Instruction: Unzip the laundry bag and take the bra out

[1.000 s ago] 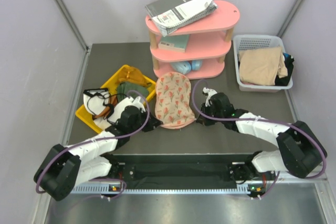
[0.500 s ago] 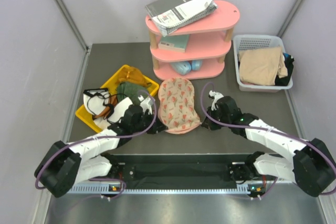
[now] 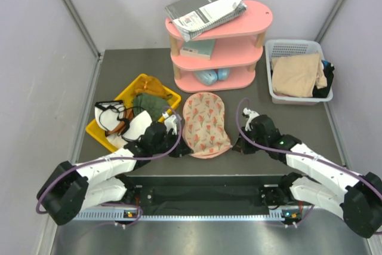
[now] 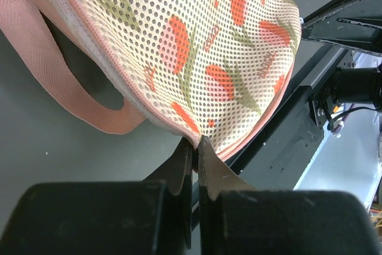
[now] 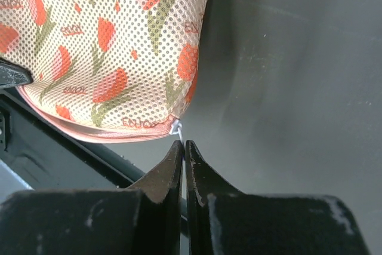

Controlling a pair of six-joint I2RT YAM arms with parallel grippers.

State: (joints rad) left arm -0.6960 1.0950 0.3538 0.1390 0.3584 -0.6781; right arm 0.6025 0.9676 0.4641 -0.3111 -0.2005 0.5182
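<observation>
Left gripper (image 4: 194, 147): the fingers are pressed together and pinch the pink-trimmed rim of the laundry bag (image 4: 197, 46) at their tips. The mesh body extends ahead of the fingertips. Its pink loop strap (image 4: 54, 82) lies to their left.

Right gripper (image 5: 183, 147): the fingers are closed to a hairline gap, and a small white tab (image 5: 177, 128) on the bag's rim enters between the tips. The bag lies ahead-left of these fingers. Bare table (image 5: 286, 76) lies ahead-right.
</observation>
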